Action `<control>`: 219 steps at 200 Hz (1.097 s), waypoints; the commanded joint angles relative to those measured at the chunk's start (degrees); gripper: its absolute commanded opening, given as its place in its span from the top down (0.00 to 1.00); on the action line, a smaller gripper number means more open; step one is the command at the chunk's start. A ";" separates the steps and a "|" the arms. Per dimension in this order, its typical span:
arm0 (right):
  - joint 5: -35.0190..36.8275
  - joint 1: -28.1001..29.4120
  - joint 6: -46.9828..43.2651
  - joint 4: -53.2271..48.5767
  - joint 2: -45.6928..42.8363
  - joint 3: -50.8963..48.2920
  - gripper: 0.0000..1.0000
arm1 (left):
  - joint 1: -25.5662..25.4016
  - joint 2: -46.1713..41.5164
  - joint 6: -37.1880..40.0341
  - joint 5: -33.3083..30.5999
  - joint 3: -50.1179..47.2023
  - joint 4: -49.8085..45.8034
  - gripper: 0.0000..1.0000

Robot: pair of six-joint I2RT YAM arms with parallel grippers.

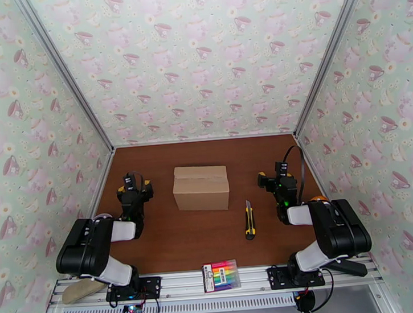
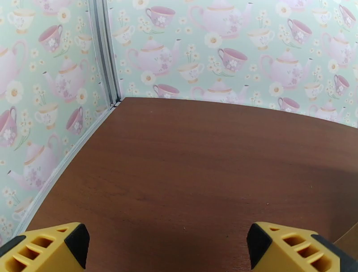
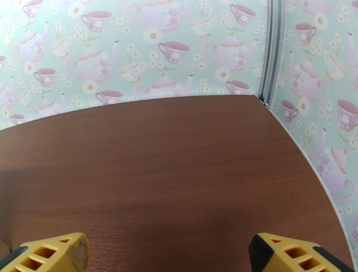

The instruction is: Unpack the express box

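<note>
The express box (image 1: 201, 188), a tan cardboard carton with its top flaps closed and a seam along the top, sits in the middle of the brown table (image 1: 213, 239). My left gripper (image 1: 133, 184) rests low to the box's left, a short gap away, and my right gripper (image 1: 275, 175) rests to its right. In the left wrist view the left gripper (image 2: 165, 250) is open, its yellow fingertips (image 2: 49, 248) far apart over bare table. The right gripper (image 3: 168, 255) stands just as wide, with its yellow fingertips (image 3: 293, 252) over bare wood. Nothing is held.
A yellow-and-black utility knife (image 1: 249, 219) lies on the table between the box and my right arm. A flat pack of rainbow markers (image 1: 221, 275) sits on the front rail. Wallpapered walls (image 1: 199, 69) close in the back and both sides.
</note>
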 commanded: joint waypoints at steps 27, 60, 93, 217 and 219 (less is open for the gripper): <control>-1.06 0.27 -0.59 0.83 0.17 0.81 0.00 | -0.11 0.55 0.41 0.57 -0.34 0.98 0.00; -1.06 0.27 -0.59 0.78 0.11 0.79 0.01 | -0.15 0.55 0.39 0.57 -0.34 0.95 0.00; -1.08 0.27 -0.59 0.83 0.11 0.81 0.00 | -0.10 0.59 0.42 0.54 -0.32 0.95 0.00; -1.03 0.27 -0.67 0.82 0.15 0.76 0.00 | 0.15 0.53 0.23 1.27 -0.19 0.41 0.00; -1.03 0.27 -0.61 0.83 0.18 0.81 0.00 | 0.12 0.53 0.24 1.32 -0.25 0.43 0.00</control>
